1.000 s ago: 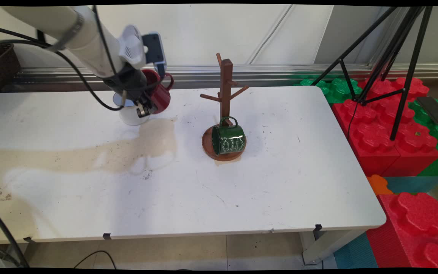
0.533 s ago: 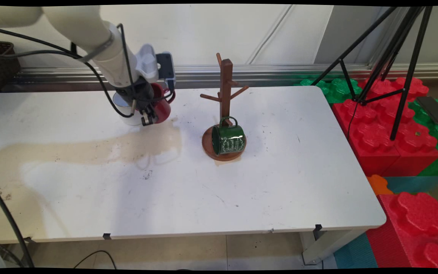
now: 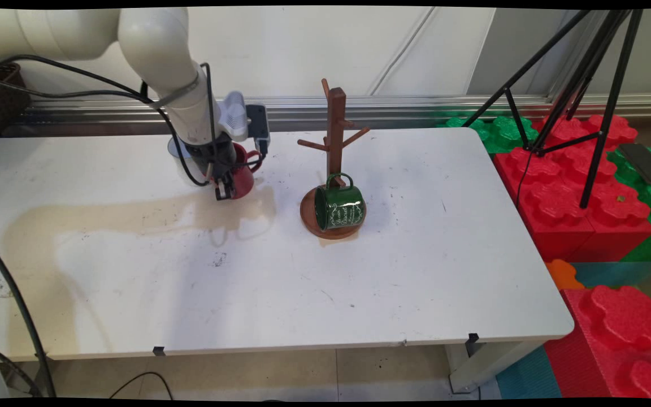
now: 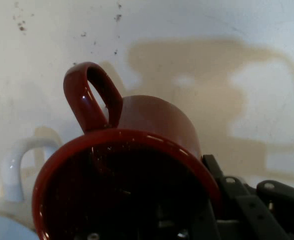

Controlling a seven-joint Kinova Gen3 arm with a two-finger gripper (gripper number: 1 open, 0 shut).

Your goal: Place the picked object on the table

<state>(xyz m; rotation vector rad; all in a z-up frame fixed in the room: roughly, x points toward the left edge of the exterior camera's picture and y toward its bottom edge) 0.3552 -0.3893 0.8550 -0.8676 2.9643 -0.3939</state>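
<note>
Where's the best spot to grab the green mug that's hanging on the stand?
Probably the green mug by its rim, from the picture's left: it hangs sideways on the wooden stand's low peg, mouth open that way. Its handle points up against the post, crowded.

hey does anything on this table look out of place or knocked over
No. The green mug hangs by its handle on a low peg of the mug tree, over the round base. The red mug is held in the tool, next to a white mug.
</note>
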